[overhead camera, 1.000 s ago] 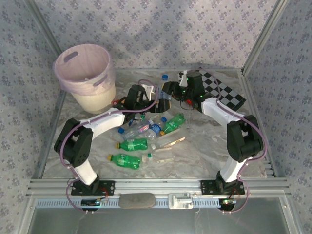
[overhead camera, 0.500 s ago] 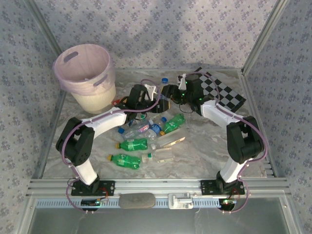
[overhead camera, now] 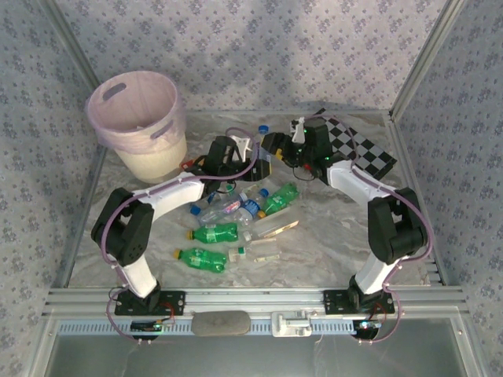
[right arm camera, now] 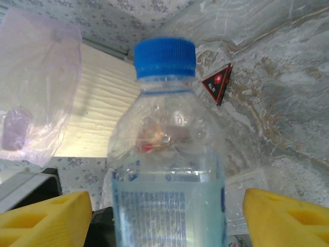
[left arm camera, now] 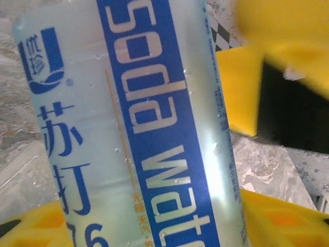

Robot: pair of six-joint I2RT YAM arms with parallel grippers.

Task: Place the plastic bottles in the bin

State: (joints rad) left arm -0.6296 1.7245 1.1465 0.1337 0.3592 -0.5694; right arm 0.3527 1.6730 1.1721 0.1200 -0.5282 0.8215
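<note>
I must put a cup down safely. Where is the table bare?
The table is bare at the near right, between the bottles and the right arm, and along the back, between the bin and the chessboard. The middle is crowded with bottles.

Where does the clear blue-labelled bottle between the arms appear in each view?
Top external: bottle upper middle, right of the bin.
Left wrist: bottle close up, blue label down the centre.
Right wrist: bottle centre, blue cap uppermost.
Shared landmark: bin, at left in top and right-wrist views.
</note>
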